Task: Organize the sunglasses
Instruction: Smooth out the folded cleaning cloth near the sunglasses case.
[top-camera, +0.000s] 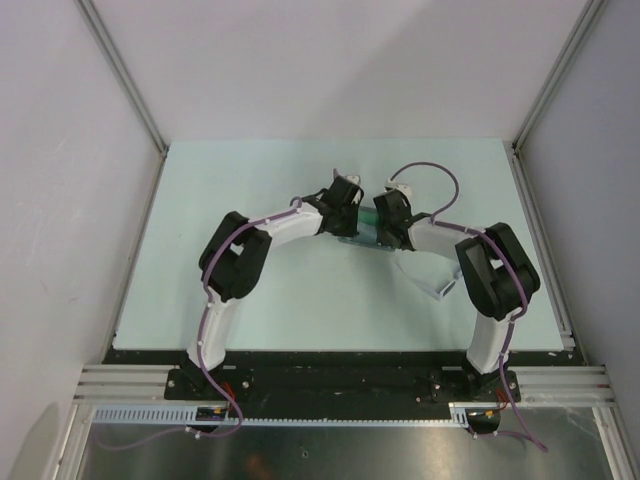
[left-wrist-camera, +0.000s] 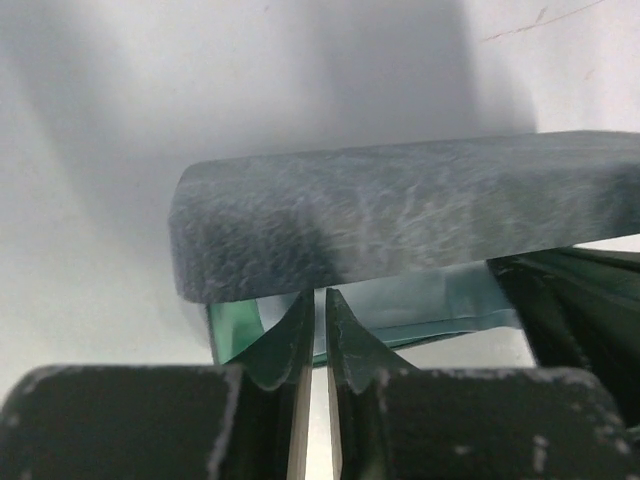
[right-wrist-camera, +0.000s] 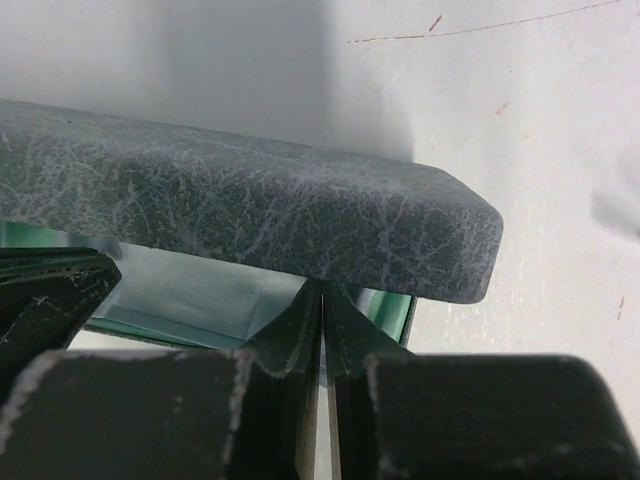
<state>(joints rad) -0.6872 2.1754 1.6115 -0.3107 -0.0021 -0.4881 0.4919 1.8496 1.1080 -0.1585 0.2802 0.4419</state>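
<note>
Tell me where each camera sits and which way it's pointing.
Top external: above and behind the bases, looking down at the table; left arm and right arm show whole, wrists meeting mid-table.
Left wrist: on the left arm, looking along the left gripper at the grey felt case, teal cloth beneath its edge.
Right wrist: likewise, right gripper in view.
Shared: wrist views show opposite ends of one case and cloth.
</note>
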